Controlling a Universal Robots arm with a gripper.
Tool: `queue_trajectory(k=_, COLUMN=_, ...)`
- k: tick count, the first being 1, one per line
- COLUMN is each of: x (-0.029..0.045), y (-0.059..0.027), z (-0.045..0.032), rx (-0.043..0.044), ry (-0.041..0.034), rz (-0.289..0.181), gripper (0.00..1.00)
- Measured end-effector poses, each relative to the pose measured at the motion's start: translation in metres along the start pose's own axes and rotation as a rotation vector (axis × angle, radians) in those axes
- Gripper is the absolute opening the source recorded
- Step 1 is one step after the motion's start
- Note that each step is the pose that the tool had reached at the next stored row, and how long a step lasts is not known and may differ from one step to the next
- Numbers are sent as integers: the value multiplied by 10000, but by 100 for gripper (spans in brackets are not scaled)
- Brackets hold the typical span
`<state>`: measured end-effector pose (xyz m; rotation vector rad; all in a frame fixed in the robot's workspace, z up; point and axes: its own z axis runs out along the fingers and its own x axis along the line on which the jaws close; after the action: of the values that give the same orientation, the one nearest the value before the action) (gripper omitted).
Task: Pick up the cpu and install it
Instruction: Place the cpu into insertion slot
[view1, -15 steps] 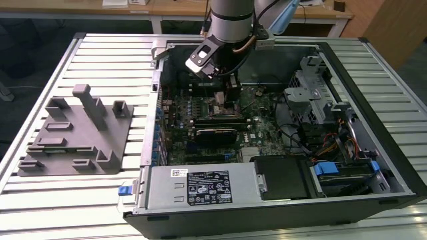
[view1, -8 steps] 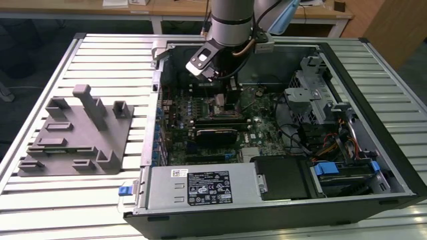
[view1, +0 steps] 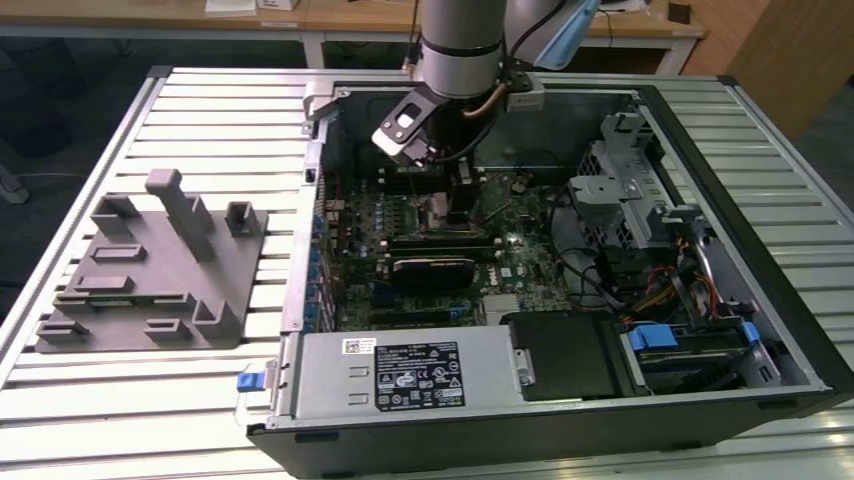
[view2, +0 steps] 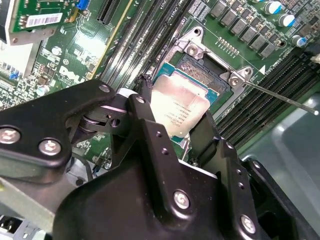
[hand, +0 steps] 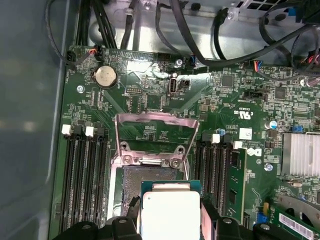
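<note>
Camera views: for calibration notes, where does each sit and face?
Exterior view: off the arm, looking down into the open case; arm shows.
First wrist view: on the wrist, facing the motherboard; fingers show.
Second wrist view: on the wrist, slanting across it; fingers show.
Both wrist views share the cpu, held over its socket.

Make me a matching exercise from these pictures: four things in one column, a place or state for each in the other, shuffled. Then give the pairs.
1. cpu
2. coin battery
3. grey block
4. socket frame

A. lying on the table
B. held in the pincer
C. swung open
D. round and silver

Pairs: 1-B, 2-D, 3-A, 4-C
</note>
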<state>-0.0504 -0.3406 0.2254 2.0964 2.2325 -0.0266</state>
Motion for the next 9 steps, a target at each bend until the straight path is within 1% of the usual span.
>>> queue_trajectory(k=4, x=15, y=0, z=34, rx=3, ry=-45, rz=6, gripper=55)
queue_trajectory(k=9, x=21, y=-3, z=93, rx=-12, ry=-50, rz=27, gripper=55)
